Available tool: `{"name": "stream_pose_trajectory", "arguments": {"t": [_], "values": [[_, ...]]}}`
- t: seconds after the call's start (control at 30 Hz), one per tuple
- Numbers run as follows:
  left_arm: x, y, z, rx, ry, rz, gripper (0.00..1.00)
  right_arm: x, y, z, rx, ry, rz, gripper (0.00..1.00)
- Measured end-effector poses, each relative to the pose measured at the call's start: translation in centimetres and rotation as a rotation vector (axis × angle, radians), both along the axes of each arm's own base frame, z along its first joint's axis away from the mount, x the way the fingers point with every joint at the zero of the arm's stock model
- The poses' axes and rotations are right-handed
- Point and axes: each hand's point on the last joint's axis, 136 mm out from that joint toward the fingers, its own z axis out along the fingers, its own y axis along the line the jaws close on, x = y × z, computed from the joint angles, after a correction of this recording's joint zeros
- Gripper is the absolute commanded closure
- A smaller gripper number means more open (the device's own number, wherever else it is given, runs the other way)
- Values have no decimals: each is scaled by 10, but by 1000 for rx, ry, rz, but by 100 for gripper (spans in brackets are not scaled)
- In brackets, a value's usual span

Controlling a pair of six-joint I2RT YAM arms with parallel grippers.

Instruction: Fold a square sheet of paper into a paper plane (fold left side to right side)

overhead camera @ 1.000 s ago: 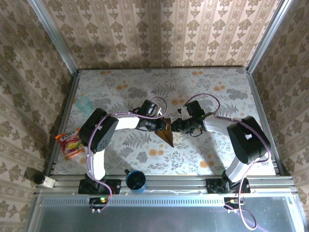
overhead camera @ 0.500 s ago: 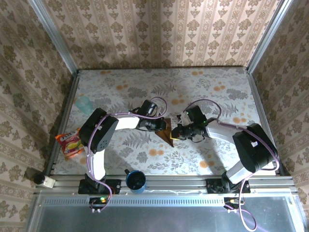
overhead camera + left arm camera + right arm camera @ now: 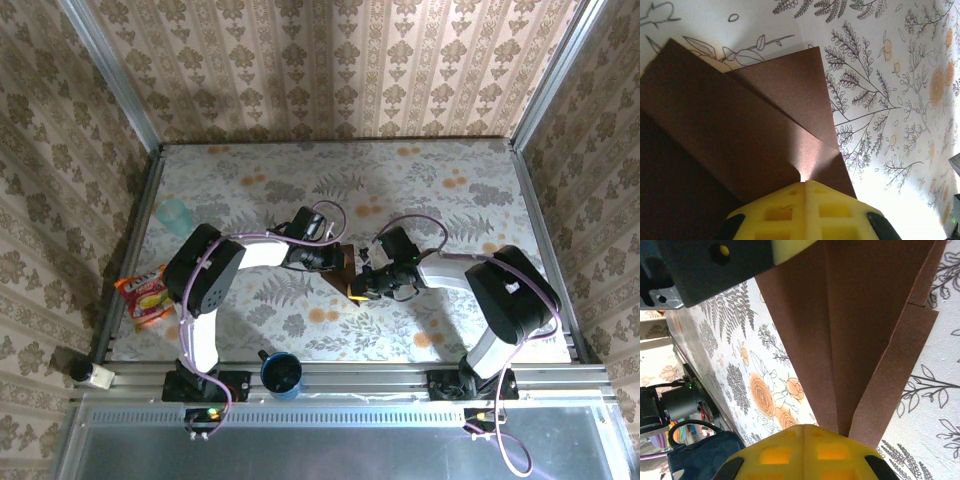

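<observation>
Pinching a half-folded paper plane (image 3: pixel 345 272) between them, both arms meet mid-table (image 3: pixel 300 170). The left gripper (image 3: pixel 806 184) and right gripper (image 3: pixel 804 429) are each fully closed, and a crease of the brown paper runs into the seam of their yellow pads (image 3: pixel 775 452). For a clean fold, one grip should probably hold firm while the other carries its flap across, matching edges before pressing.

Even top light, soft shadows on the table (image 3: pixel 250 320). A glare spot marks the paper (image 3: pixel 740 125) just ahead of the left pincer (image 3: pixel 805 187).
</observation>
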Motion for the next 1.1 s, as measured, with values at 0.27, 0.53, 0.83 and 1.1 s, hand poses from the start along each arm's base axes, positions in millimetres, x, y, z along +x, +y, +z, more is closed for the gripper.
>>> {"name": "stream_pose_trajectory", "arguments": {"t": [0.27, 0.53, 0.83, 1.1], "values": [[0, 0, 0, 1, 0, 0, 100, -3, -4, -4, -25, 4, 5, 100], [0, 0, 0, 2, 1, 0, 100, -10, -10, -13, -59, 25, 7, 100], [0, 0, 0, 2, 1, 1, 100, -13, -13, -15, -74, 32, 11, 100], [0, 0, 0, 2, 1, 1, 100, -15, -18, -16, -107, 24, 14, 100]]}}
